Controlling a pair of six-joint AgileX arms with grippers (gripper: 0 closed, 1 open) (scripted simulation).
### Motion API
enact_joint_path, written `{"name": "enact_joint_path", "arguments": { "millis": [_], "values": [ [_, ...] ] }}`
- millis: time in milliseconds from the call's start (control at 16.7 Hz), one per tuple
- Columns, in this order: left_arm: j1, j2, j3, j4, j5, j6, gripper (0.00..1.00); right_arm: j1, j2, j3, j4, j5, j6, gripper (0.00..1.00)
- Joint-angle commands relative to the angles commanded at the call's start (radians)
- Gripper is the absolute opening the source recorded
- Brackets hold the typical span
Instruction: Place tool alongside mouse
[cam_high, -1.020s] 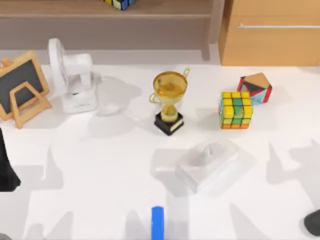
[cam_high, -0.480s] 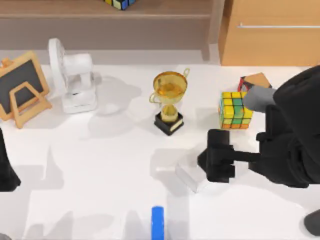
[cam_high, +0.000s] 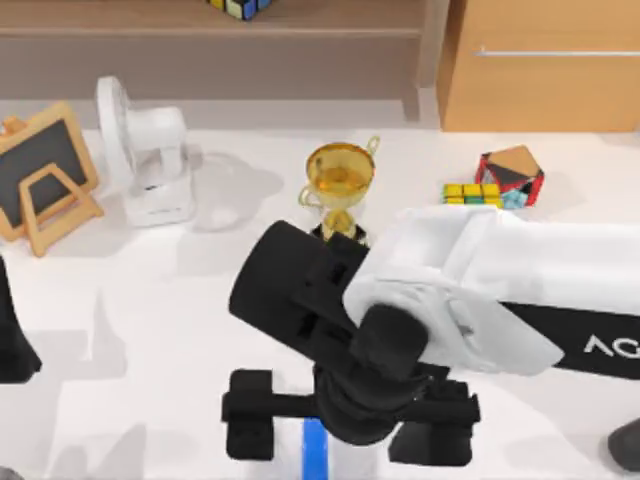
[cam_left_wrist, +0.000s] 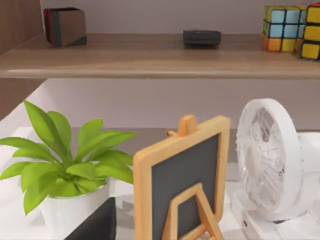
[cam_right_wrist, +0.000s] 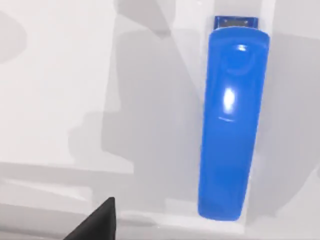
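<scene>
tool (cam_high: 314, 445) flat on tabletop (cam_high: 160, 330) at near edge, one blue bar, lying lengthwise under right end effector (cam_high: 345, 430). right end effector spread wide, released, one finger block (cam_high: 250, 428) on each side of tool, well clear of it. in right wrist view, tool (cam_right_wrist: 229, 120) lying free, nothing touching it. mouse (cam_high: 626, 443) at tabletop's near right corner, well apart from tool, only partly seen. left arm (cam_high: 12, 335) parked at left edge. one trophy (cam_high: 340, 185), one fan (cam_high: 145, 150), one chalkboard (cam_high: 42, 175), two puzzle cubes (cam_high: 495, 180) at back; one plant (cam_left_wrist: 65, 170) in left wrist view.
</scene>
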Motion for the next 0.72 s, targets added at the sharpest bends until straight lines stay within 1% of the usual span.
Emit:
{"name": "enact_joint_path", "arguments": {
  "millis": [300, 720],
  "values": [
    [0.0, 0.0, 0.0, 0.0, 0.0, 0.0, 1.0, 0.038, 0.187, 0.144, -0.09, 0.055, 0.045, 1.0],
    [0.0, 0.0, 0.0, 0.0, 0.0, 0.0, 1.0, 0.035, 0.206, 0.159, -0.098, 0.064, 0.046, 1.0]
  ]
}}
